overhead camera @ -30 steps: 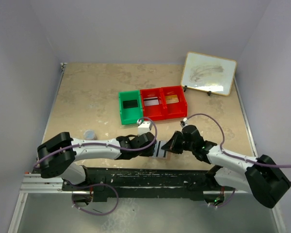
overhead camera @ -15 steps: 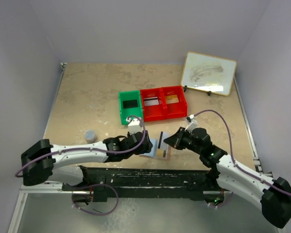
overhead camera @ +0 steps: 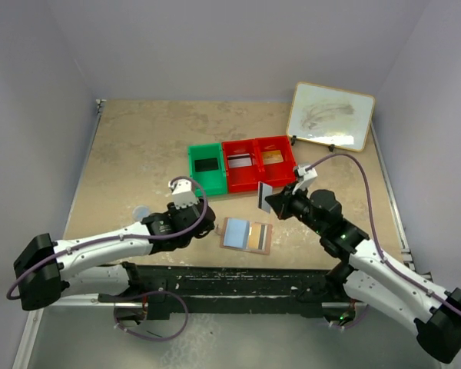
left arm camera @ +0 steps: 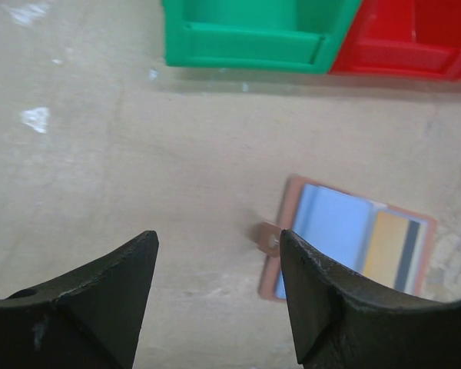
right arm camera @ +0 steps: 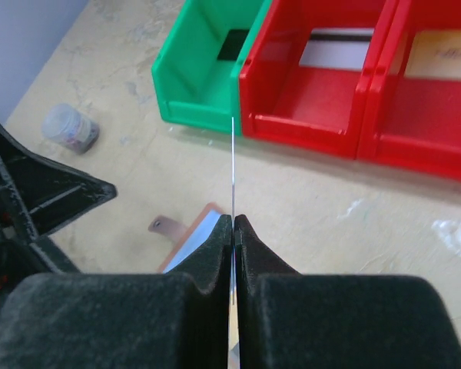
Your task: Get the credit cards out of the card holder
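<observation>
Nearest us, the left jaws stand wide and empty over the tabletop (overhead camera: 138, 154). Just beyond, the card holder (left arm camera: 346, 238) lies open with a gold card (left arm camera: 384, 250) partly pocketed inside. The right jaws pinch a card (overhead camera: 266, 196), seen edge-on from the wrist, its face unreadable. Farther off, the green bin (overhead camera: 206, 169) and red bins (overhead camera: 260, 163) partly wall off their contents.

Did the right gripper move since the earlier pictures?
Yes. The right gripper, shut on a thin flat card, moved farther from the arms' bases, closer to the red plastic bins.
</observation>
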Robot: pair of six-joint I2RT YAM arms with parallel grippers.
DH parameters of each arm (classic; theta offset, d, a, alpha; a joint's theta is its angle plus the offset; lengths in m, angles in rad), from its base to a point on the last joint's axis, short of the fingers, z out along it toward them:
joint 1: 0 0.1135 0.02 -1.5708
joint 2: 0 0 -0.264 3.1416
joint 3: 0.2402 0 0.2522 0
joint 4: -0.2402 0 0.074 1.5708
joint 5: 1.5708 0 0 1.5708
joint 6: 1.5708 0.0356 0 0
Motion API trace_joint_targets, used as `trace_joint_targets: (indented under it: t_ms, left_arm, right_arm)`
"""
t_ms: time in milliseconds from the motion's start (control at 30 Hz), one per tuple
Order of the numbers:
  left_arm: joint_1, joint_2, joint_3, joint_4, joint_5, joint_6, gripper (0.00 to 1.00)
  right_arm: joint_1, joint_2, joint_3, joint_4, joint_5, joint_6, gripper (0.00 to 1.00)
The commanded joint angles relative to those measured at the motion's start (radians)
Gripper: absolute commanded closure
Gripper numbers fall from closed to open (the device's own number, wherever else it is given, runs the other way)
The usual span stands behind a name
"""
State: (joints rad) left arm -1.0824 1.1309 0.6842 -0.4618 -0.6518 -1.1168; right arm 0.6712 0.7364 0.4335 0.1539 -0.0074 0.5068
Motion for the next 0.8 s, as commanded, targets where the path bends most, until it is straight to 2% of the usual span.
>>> trace_joint_targets:
  t_ms: [0,133,333,433,567,767]
  left_arm:
    - [0.041,-0.082,0.085,-0.182,-0.107,0.008,0.35]
    - [0.05,-0.143,0.179,-0.292,-0.225,0.052,0.34]
    - [0.052,-0.178,0.303,-0.472,-0.396,0.094,0.32]
    - [0.052,-0.203,0.301,-0.474,-0.407,0.148,0.31]
    - [0.052,-0.248,0.251,-0.462,-0.469,0.182,0.31]
    - [0.052,-0.327,0.169,-0.393,-0.455,0.213,0.29]
  right_arm:
    - [0.017,0.096,0.116,-0.016,0.07,-0.287,1.0]
    - [0.018,0.192,0.194,0.016,0.151,-0.461,1.0]
    - [0.019,0.364,0.322,0.081,0.172,-0.632,1.0]
    - [0.013,0.462,0.375,0.1,0.146,-0.707,1.0]
    - [0.003,0.613,0.521,0.015,0.078,-0.791,1.0]
    - [-0.021,0.753,0.62,0.069,0.065,-0.878,1.0]
